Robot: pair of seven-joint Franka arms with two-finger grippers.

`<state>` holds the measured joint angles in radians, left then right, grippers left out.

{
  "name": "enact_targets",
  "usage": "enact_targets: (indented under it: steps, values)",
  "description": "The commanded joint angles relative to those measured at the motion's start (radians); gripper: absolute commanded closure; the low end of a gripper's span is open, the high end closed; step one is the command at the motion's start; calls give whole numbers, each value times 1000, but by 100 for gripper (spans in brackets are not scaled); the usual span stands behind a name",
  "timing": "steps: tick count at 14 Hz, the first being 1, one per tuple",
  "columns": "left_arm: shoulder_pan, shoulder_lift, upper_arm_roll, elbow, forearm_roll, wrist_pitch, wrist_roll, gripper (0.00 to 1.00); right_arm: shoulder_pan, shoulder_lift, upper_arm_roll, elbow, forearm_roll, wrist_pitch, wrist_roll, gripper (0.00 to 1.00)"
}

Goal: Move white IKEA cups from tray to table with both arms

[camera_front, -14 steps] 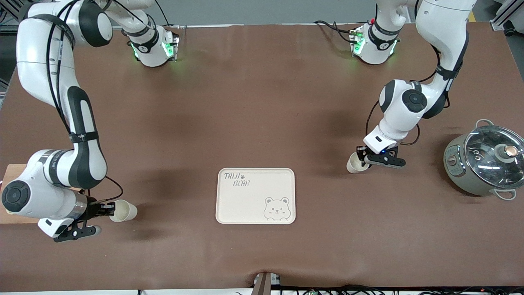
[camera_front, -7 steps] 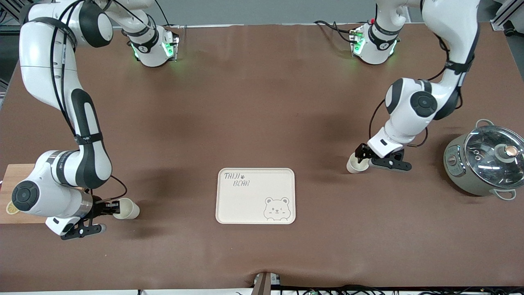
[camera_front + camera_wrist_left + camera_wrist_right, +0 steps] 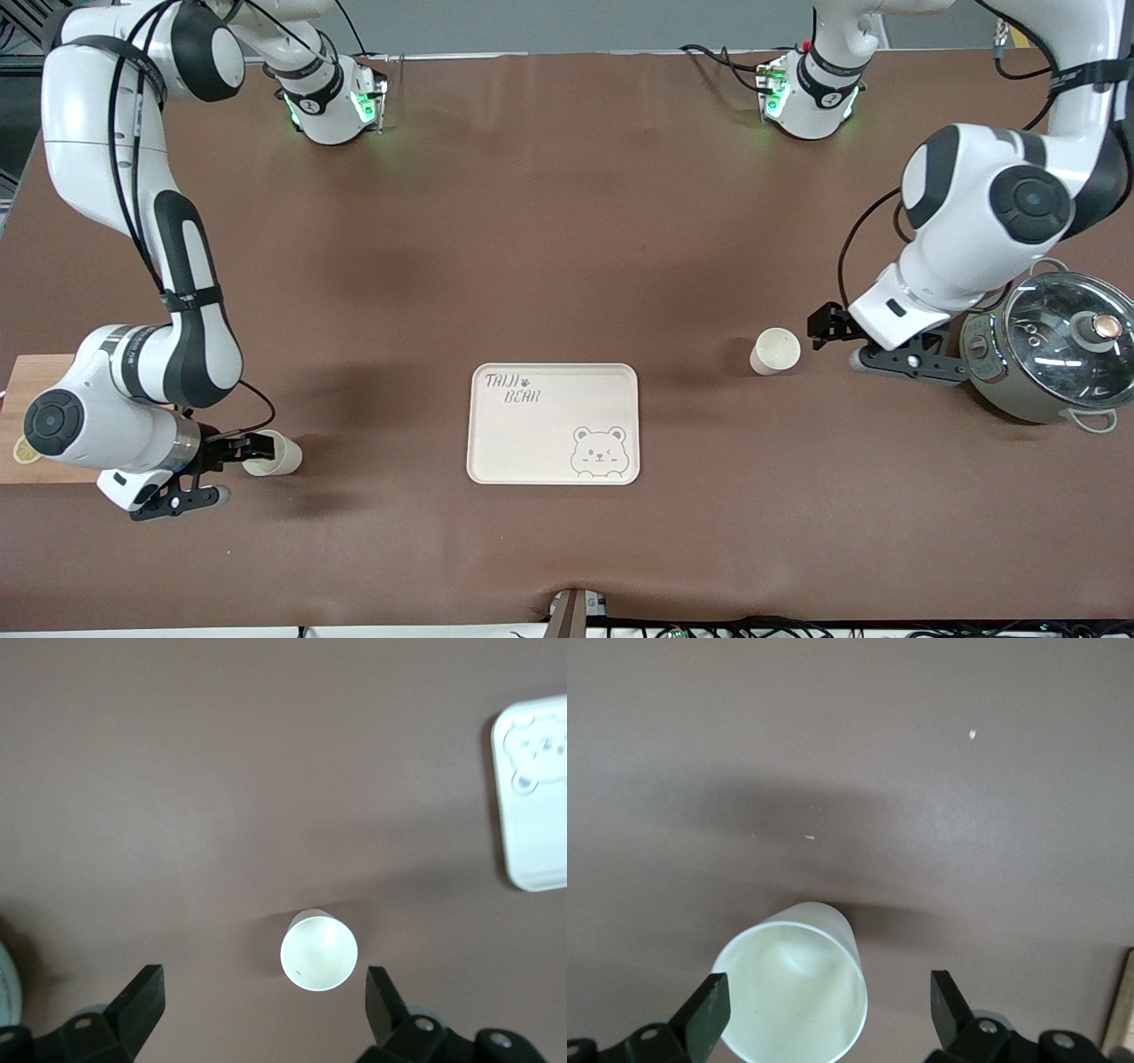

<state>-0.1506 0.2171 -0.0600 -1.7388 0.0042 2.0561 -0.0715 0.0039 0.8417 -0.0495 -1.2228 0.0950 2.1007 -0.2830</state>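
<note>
One white cup (image 3: 775, 350) stands upright on the brown table between the bear-print tray (image 3: 554, 425) and the pot. My left gripper (image 3: 821, 326) is open and empty, raised above the table between that cup and the pot. In the left wrist view its fingers (image 3: 146, 997) stand wide apart, with the cup (image 3: 319, 950) below and free of them. The second cup (image 3: 273, 453) stands at the right arm's end of the table. My right gripper (image 3: 241, 447) is open around it. In the right wrist view this cup (image 3: 793, 992) sits between the spread fingers (image 3: 709, 1010), close to one.
A grey pot with a glass lid (image 3: 1050, 354) stands at the left arm's end, close to the left hand. A wooden board (image 3: 27, 416) lies at the right arm's end, partly under the right arm. The tray's corner shows in the left wrist view (image 3: 536, 806).
The left gripper let go of its cup and drew up and away toward the pot. The right gripper set its cup down and opened its fingers.
</note>
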Motion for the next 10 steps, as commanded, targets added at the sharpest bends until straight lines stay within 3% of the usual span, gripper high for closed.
enact_targets:
  steps: [1,5,10]
  values:
    - [5,28,14,111,10,-82,-57,0,-2,-62,7,-11,-9,-13,-8,0]
    - [5,27,32,251,19,-261,54,0,-1,-143,2,-14,-17,-66,10,0]
    - [44,-71,54,297,43,-394,108,0,-7,-263,0,-15,-67,-212,56,0]
